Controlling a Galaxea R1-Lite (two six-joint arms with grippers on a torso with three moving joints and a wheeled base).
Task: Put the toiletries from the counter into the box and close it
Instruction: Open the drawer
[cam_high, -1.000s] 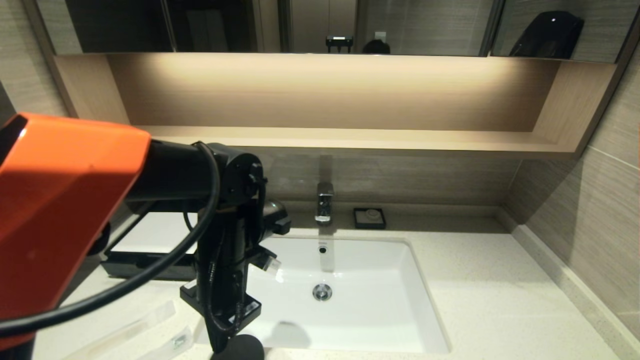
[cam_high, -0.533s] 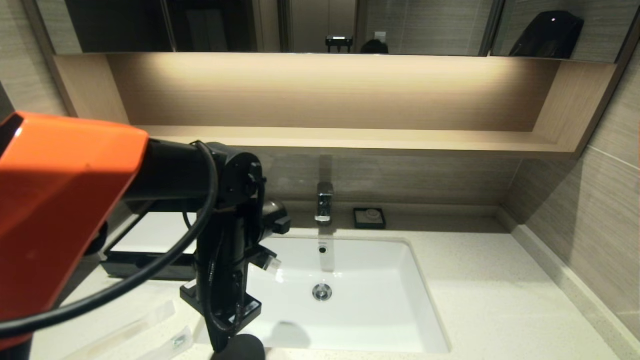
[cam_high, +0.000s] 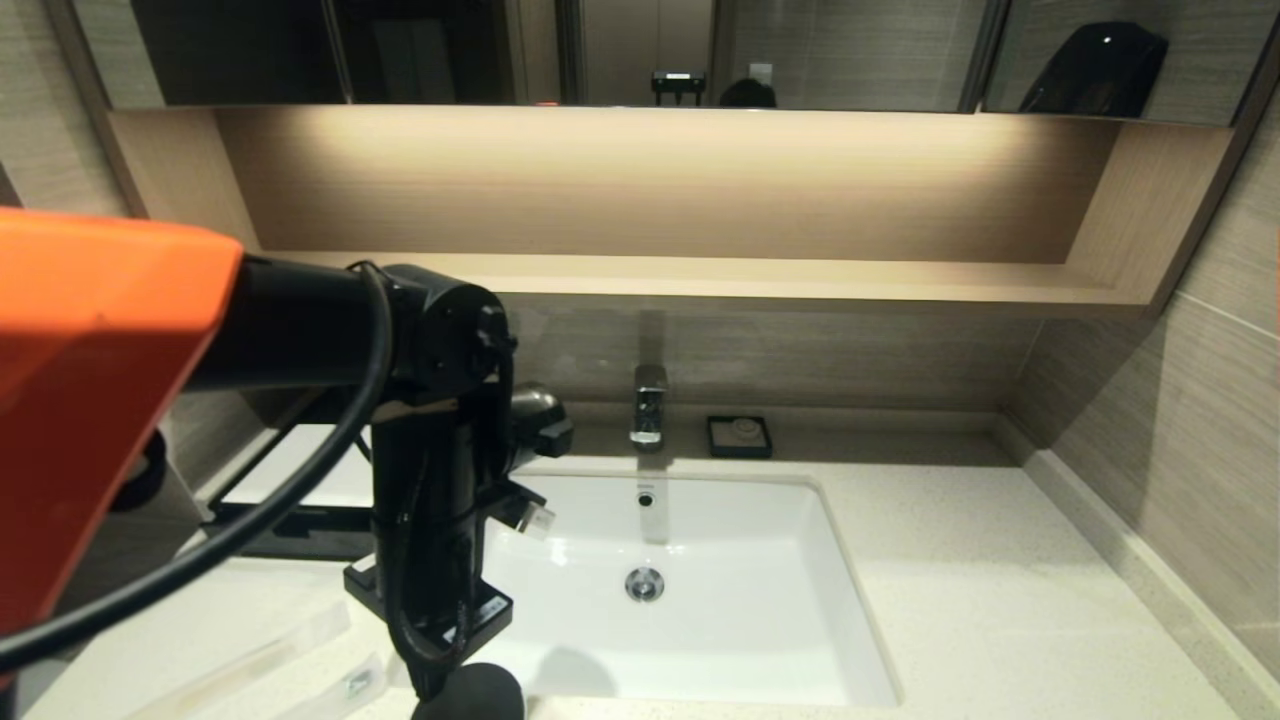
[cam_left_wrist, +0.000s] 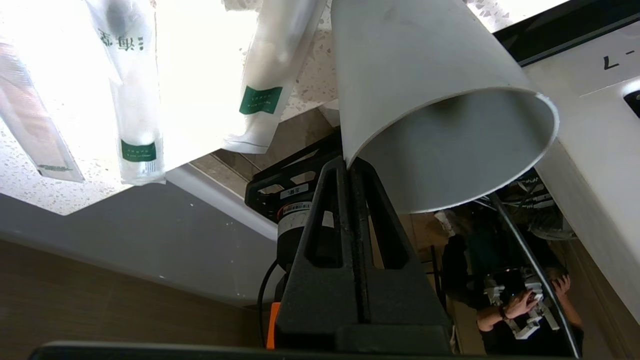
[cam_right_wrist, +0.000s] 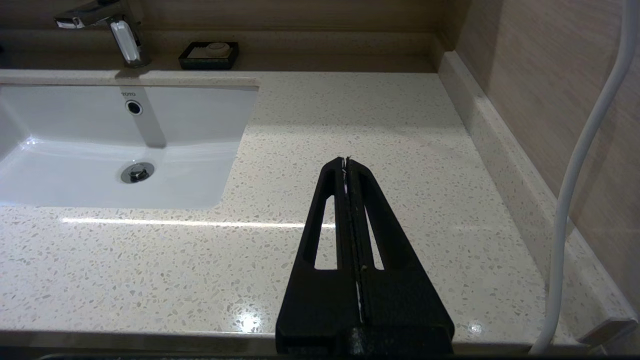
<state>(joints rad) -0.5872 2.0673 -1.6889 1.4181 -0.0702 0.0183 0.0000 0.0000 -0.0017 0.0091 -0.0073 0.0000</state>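
Note:
Several toiletries packets lie on the counter (cam_high: 980, 600) at its front left: two show in the head view (cam_high: 250, 655) (cam_high: 350, 685). In the left wrist view three packets (cam_left_wrist: 135, 100) (cam_left_wrist: 267, 85) (cam_left_wrist: 30, 125) reach the counter's front edge. The black box (cam_high: 300, 540) with a white top stands at the back left, mostly hidden by my left arm (cam_high: 430, 560). My left gripper (cam_left_wrist: 348, 162) is shut on the rim of a cup, pointing down off the counter's front edge, near the packets. My right gripper (cam_right_wrist: 346, 160) is shut and empty, held level in front of the counter and well above its height, to the right of the basin.
The white basin (cam_high: 700, 600) is set in the middle of the counter, with a faucet (cam_high: 648, 405) and a small black soap dish (cam_high: 738, 436) behind it. A white cup is held at the left fingertips. A wall borders the right.
My left arm has shifted to the left and slightly up in the head view, carrying the wrist with it. The packets and box have not moved.

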